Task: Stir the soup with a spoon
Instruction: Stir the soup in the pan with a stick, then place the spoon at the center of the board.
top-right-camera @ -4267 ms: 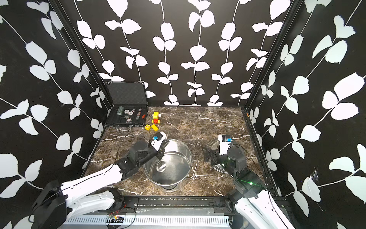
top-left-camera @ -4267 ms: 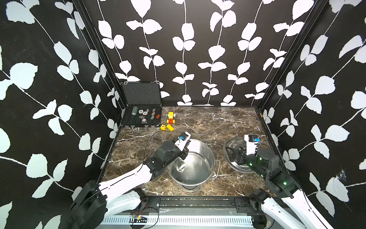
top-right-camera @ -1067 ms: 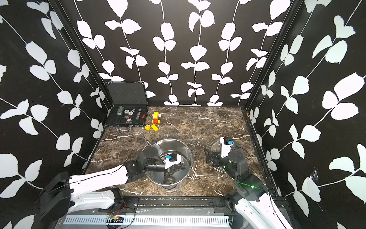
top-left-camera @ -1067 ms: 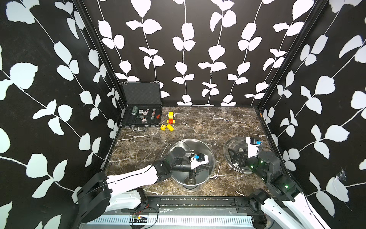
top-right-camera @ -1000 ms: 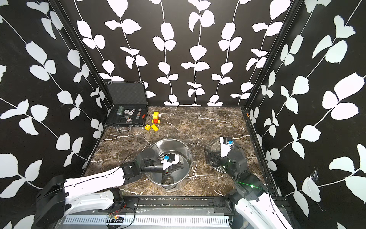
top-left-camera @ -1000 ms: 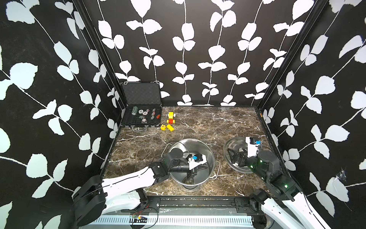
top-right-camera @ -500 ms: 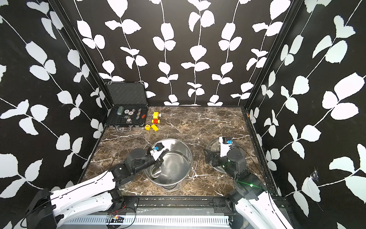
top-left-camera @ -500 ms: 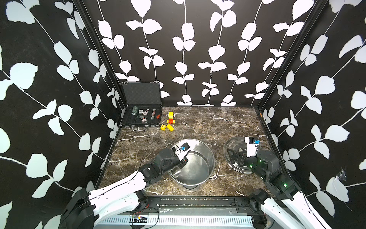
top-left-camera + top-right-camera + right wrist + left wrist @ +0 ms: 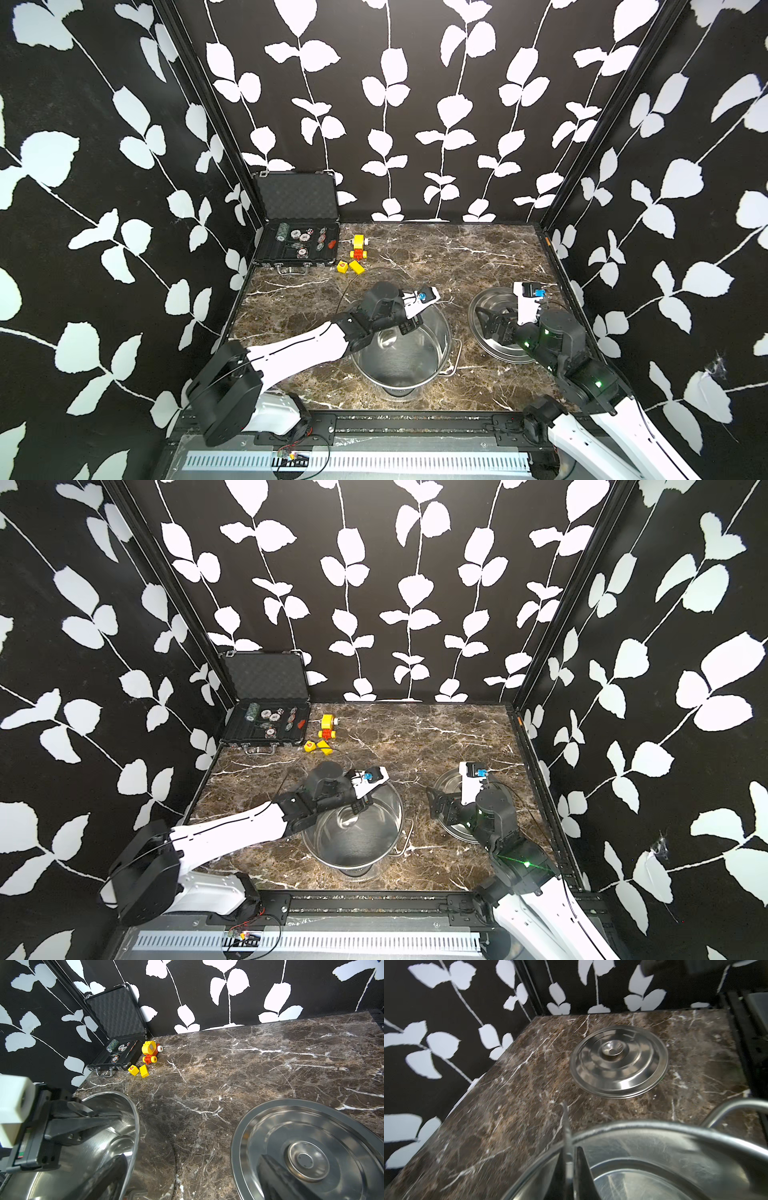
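In both top views the left arm (image 9: 299, 357) is covering the side of the pot (image 9: 409, 368) toward the back wall, and the right gripper (image 9: 494, 328) is hiding the middle of the lid (image 9: 492, 300). In the left wrist view the spoon (image 9: 566, 1124) is showing only a blurred handle, running off the bottom edge between the fingers of the left gripper (image 9: 570, 1154).

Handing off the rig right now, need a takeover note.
Left gripper: shut on the spoon by its handle, at the rim of the pot. The spoon's lower end is inside the pot.
Right gripper: open, empty, above the lid, which lies on the table beside the pot.
Done: lid off, spoon gripped and in the pot.
Left: stir. The pot's inside shows only bare steel.
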You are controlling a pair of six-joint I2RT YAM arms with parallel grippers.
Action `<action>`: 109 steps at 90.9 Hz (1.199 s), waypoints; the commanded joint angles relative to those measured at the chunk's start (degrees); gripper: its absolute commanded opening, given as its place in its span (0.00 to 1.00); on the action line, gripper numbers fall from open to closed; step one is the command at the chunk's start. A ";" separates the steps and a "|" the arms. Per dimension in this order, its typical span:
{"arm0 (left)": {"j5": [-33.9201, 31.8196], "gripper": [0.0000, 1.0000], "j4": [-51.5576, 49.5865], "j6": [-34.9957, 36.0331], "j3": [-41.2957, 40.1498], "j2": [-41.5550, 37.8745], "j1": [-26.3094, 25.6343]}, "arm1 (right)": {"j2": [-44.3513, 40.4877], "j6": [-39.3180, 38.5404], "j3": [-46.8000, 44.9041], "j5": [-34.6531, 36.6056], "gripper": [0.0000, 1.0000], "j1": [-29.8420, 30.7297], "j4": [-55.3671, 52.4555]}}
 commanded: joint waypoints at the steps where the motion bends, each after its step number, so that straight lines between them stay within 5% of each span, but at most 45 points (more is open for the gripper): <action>1: 10.32 0.00 -3.83 6.79 4.69 -0.56 -1.27 | 1.24 0.67 2.86 -1.43 0.99 0.24 -0.26; 23: 8.73 0.00 -25.29 23.28 9.77 -3.56 -7.66 | 6.40 1.23 7.93 -7.52 0.99 0.29 -3.36; 49: -13.49 0.00 -36.62 47.37 10.90 -10.34 -20.00 | 15.95 4.06 13.65 -25.62 0.98 0.29 -1.52; 70: -27.67 0.00 -25.73 69.54 5.58 -16.32 -28.56 | 21.92 14.40 12.25 -41.45 0.93 1.80 10.67; 84: -26.91 0.00 -11.11 83.11 -4.83 -20.63 -29.52 | 26.29 21.14 10.22 -46.49 0.92 6.01 23.52; 109: -25.59 0.00 -7.23 83.08 -10.90 -24.69 -30.19 | 31.49 25.98 10.86 -47.26 0.89 11.78 33.45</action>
